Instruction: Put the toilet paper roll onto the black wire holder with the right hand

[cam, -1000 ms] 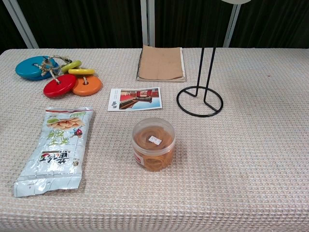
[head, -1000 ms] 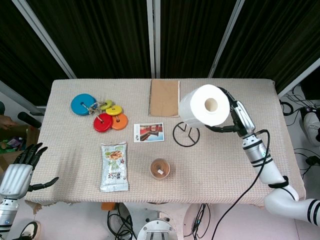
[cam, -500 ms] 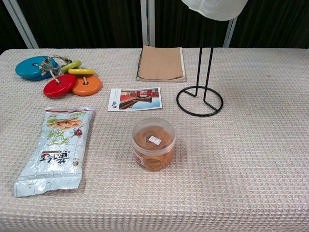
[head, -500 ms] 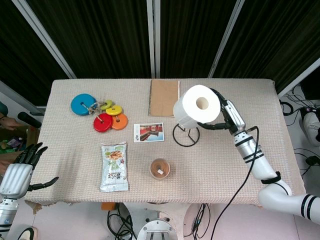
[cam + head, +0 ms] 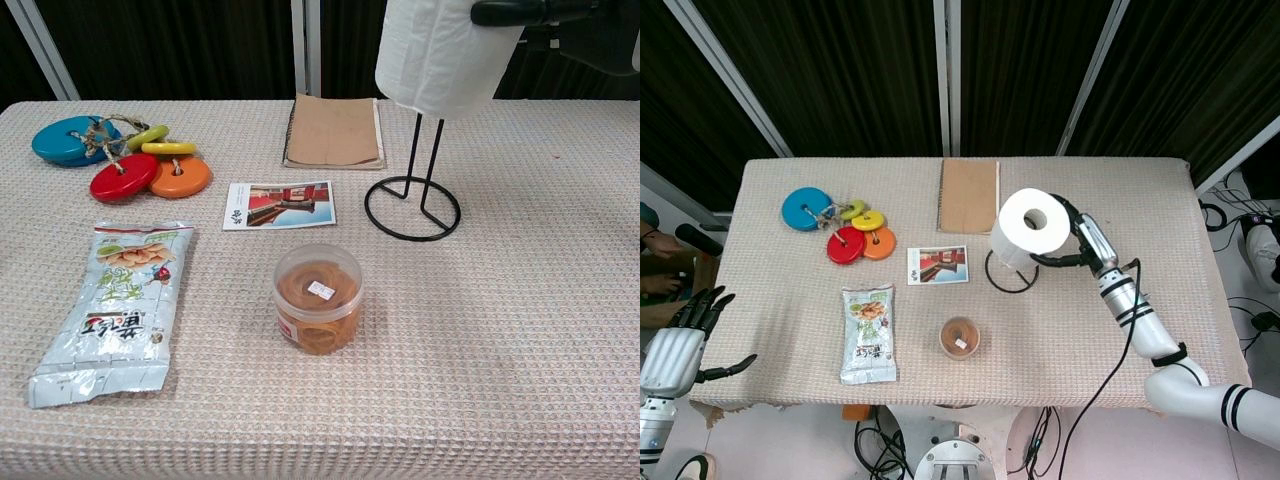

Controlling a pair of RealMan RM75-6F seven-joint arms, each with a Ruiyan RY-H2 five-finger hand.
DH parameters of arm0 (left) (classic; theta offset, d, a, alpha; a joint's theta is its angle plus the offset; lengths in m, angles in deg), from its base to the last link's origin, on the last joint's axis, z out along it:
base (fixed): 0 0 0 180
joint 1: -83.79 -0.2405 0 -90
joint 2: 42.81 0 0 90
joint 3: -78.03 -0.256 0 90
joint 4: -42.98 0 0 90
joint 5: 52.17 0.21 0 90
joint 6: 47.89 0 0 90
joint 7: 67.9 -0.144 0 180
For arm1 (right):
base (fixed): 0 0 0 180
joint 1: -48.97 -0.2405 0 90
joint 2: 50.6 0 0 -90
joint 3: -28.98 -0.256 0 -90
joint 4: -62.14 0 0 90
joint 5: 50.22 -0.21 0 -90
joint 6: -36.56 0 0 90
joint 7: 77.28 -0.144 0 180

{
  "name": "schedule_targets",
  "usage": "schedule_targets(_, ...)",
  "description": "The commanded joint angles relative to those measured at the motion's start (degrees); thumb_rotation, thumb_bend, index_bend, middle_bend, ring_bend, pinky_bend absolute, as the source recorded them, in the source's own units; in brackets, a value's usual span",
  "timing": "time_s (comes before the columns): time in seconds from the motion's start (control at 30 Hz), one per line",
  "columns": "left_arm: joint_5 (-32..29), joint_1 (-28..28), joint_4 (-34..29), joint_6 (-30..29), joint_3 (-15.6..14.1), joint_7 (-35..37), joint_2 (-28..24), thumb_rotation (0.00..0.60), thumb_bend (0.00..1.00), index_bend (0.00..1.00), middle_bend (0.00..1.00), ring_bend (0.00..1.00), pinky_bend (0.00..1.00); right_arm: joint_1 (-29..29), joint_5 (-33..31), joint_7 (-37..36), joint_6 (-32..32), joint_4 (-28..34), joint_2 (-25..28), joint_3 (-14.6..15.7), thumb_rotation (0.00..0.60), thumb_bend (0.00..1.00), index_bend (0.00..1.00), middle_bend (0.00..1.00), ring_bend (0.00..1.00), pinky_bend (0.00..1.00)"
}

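Roll of white toilet paper sits partway down the black wire holder, gripped from the side by the right hand. Chest view shows the holder's two upright wires and ring base below the roll, with only dark fingers visible. Head view alone shows the left hand, fingers spread, holding nothing, beside the table.

Looks like a robotics lab setup, not anyone's home: black curtains on metal poles behind a cloth-covered table, loose cables on the floor, and random test props like a snack packet.
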Motion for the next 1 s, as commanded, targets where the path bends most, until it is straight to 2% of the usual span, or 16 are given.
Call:
schedule_targets(0.03,0.0,-0.08,0.07,-0.26,0.08,0.06,-0.04,0.259,0.1,0.11,0.05,0.04,0.2,-0.09,1.96,-0.9,1.08,-2.35,-1.19,1.12,0.6,0.22,0.08,0.18,0.11,0.16)
schedule_targets(0.1,-0.02,-0.18,-0.01,-0.56,0.17,0.05,-0.28,0.258,0.1,0.11,0.05,0.04,0.2,-0.19,3.06,-1.78,1.91,-3.94,-1.63,1.82,0.6,0.18,0.0,0.04,0.02,0.05)
schedule_targets(0.13,-0.01,-0.21,-0.1,-0.69,0.2,0.01,-0.41,0.257,0.1,0.11,0.05,0.04,0.2,-0.1,3.12,-2.15,1.93,-4.6,-1.96,1.91,0.6,0.15,0.0,0.0,0.0,0.01)
schedule_targets(0.3,-0.02,-0.41,-0.52,-1.03,0.2,-0.22,-0.88,0.257,0.1,0.11,0.05,0.04,0.2,0.42,4.17,-2.78,0.74,-7.13,-3.63,2.2,0.6,0.01,0.0,0.0,0.0,0.0)
schedule_targets(0.47,0.0,-0.41,-0.45,-0.8,0.07,-0.18,-0.66,0.257,0.1,0.11,0.05,0.04,0.2,1.44,6.56,-3.13,-0.48,-7.12,-2.74,3.38,0.6,0.0,0.0,0.0,0.0,0.0)
schedule_targets(0.57,0.04,-0.42,-0.27,-0.8,0.05,0.01,-0.5,0.259,0.1,0.11,0.05,0.04,0.2,3.13,9.26,-0.53,-3.18,-6.62,-0.79,5.1,0.6,0.0,0.0,0.0,0.0,0.0)
schedule_targets(0.63,-0.04,-0.44,-0.1,-0.74,0.04,0.17,-0.45,0.259,0.1,0.11,0.05,0.04,0.2,4.96,11.24,4.05,-5.83,-6.68,0.75,7.03,0.6,0.0,0.0,0.0,0.0,0.0)
schedule_targets(0.73,-0.32,-0.38,0.16,-0.42,0.07,0.35,-0.49,0.256,0.1,0.11,0.05,0.04,0.2,9.35,14.21,16.98,-12.01,-7.61,2.94,10.83,0.6,0.0,0.0,0.0,0.0,0.0)
schedule_targets(0.77,-0.35,-0.34,0.15,-0.39,0.12,0.39,-0.54,0.257,0.1,0.11,0.05,0.04,0.2,11.41,14.72,23.85,-14.61,-8.19,3.53,12.19,0.6,0.0,0.0,0.0,0.0,0.0)
schedule_targets(0.87,-0.2,-0.22,-0.03,-0.49,0.24,0.26,-0.65,0.256,0.1,0.11,0.05,0.04,0.2,17.21,13.8,40.45,-20.83,-8.98,3.79,15.01,0.6,0.0,0.0,0.0,0.0,0.0)
schedule_targets(1.0,-0.04,-0.1,-0.5,-0.59,0.35,-0.17,-0.78,0.256,0.1,0.11,0.05,0.04,0.2,24.15,10.89,52.28,-27.32,-9.28,2.9,17.2,0.6,0.02,0.0,0.0,0.0,0.0)
